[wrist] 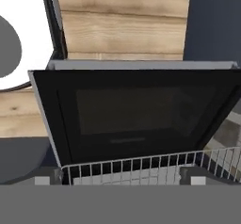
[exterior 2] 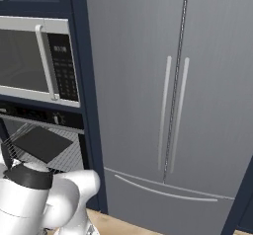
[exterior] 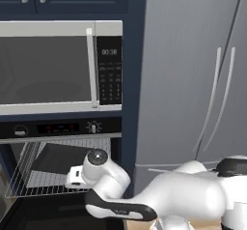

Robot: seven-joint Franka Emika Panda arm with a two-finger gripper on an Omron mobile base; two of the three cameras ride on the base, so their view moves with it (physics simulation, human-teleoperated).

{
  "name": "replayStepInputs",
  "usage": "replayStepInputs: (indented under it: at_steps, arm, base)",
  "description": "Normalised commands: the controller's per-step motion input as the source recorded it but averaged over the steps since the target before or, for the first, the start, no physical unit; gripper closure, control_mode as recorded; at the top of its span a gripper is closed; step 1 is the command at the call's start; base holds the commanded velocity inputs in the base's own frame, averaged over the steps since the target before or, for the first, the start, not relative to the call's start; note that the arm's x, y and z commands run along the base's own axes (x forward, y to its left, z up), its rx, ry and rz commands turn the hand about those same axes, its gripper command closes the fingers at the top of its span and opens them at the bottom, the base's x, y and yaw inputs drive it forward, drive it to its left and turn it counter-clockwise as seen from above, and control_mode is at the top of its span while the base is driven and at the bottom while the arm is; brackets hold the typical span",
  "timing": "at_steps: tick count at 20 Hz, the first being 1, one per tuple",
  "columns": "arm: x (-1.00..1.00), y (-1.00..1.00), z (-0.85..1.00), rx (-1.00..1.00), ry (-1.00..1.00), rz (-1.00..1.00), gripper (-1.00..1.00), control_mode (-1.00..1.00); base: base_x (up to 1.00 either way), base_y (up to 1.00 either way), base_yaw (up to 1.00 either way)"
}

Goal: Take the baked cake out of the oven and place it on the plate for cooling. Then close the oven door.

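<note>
The oven (exterior: 60, 127) stands open below the microwave, its wire rack (exterior: 48, 180) pulled forward. A flat dark tray (exterior: 62, 157) lies on the rack and also shows in the right base view (exterior 2: 40, 142). The cake and the plate are out of view. My gripper (exterior: 72, 178) hangs at the rack's front right edge. In the hand view the gripper (wrist: 120, 180) looks down over the rack's rim (wrist: 141, 164) onto the lowered oven door (wrist: 141, 115). The door's silver bar handle (wrist: 141, 65) runs along its far edge. The jaws stand wide open with nothing between them.
A grey-fronted microwave (exterior: 53, 69) sits above the oven. A tall steel fridge (exterior: 193, 79) fills the right side, behind a dark blue cabinet post (exterior: 130, 103). Wooden floor (wrist: 122, 25) lies beyond the lowered door.
</note>
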Motion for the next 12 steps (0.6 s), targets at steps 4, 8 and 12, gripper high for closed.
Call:
replayStepInputs:
  at_steps: [4,8,12]
  arm:
    - [0.31,0.18,-0.09,0.08,0.02,-0.06,-1.00,-1.00]
    - [0.19,0.14,-0.31,0.00,0.06,0.05,-1.00,-1.00]
    - [0.19,0.18,-0.41,0.00,0.02,0.04,-1.00,-1.00]
  base:
    - [0.00,0.00,0.00]
    - [0.00,0.00,0.00]
    - [0.00,0.00,0.00]
